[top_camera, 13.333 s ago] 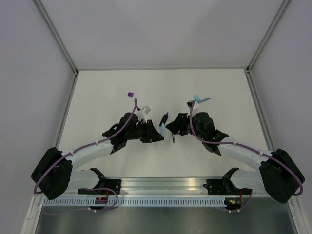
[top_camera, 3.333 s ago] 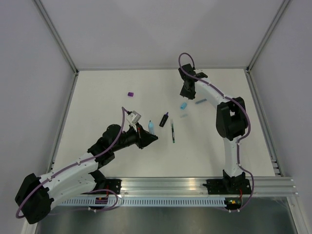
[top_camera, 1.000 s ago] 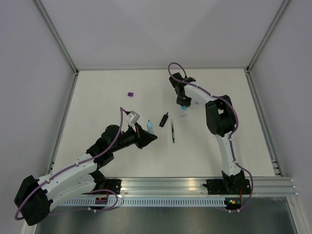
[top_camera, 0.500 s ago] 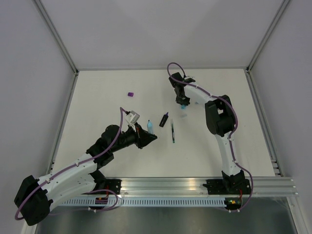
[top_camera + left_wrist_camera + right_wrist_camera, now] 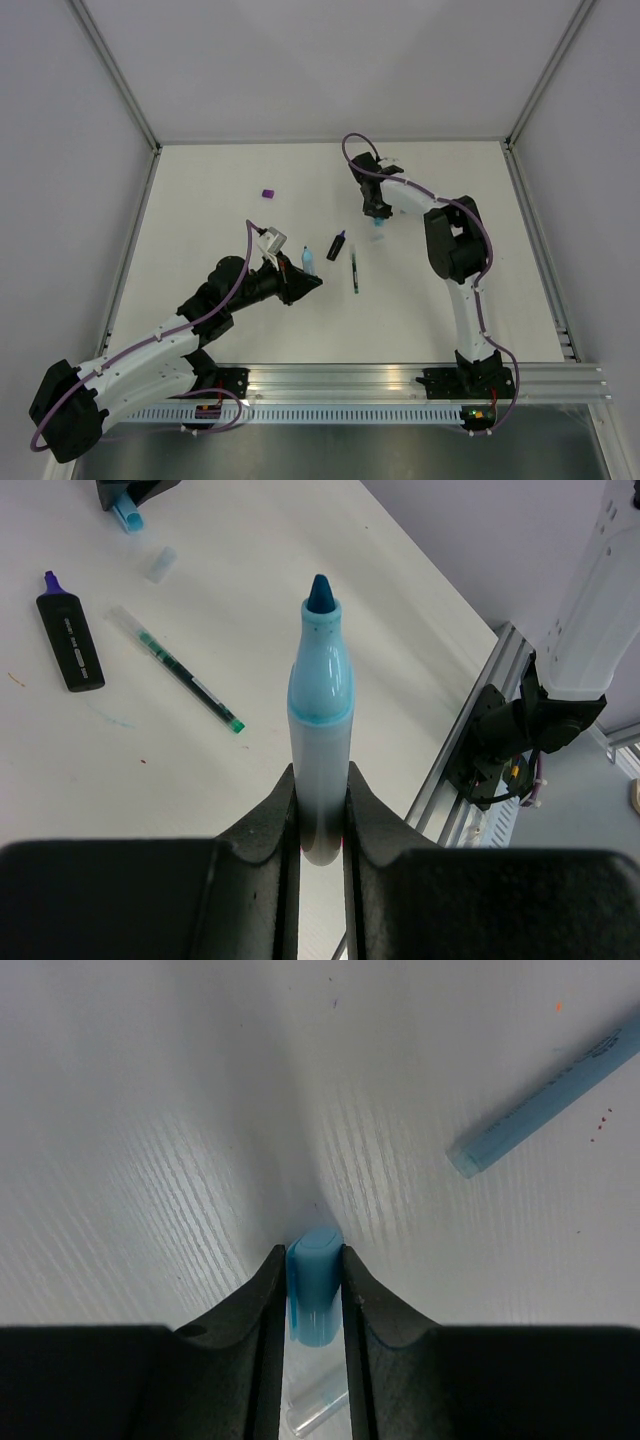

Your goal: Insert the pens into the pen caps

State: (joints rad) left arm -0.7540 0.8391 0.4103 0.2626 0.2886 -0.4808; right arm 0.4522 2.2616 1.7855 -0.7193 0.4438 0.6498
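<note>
**Holding a highlighter and a cap, one per claw**

Light-blue highlighter (image 5: 320, 680): uncapped, tip pointing away, pinched in the left claw (image 5: 320, 778) above the table (image 5: 200, 240).
Light-blue cap (image 5: 314, 1295): pinched in the right claw (image 5: 312, 1260) at the far side (contact with the surface unclear).
Black marker (image 5: 337, 244) and thin dark pen (image 5: 354, 272): lying near each other between the arms.
Purple cap (image 5: 268, 193): lying apart, far left.

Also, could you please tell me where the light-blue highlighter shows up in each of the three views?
Top external: the light-blue highlighter is left of centre, held in the left gripper.
Left wrist: centre of the picture, tip toward the top edge.
Right wrist: not in it.
Shared landmark: the light-blue cap in the right gripper. It is top left in the left wrist view and centre in the right wrist view.
</note>
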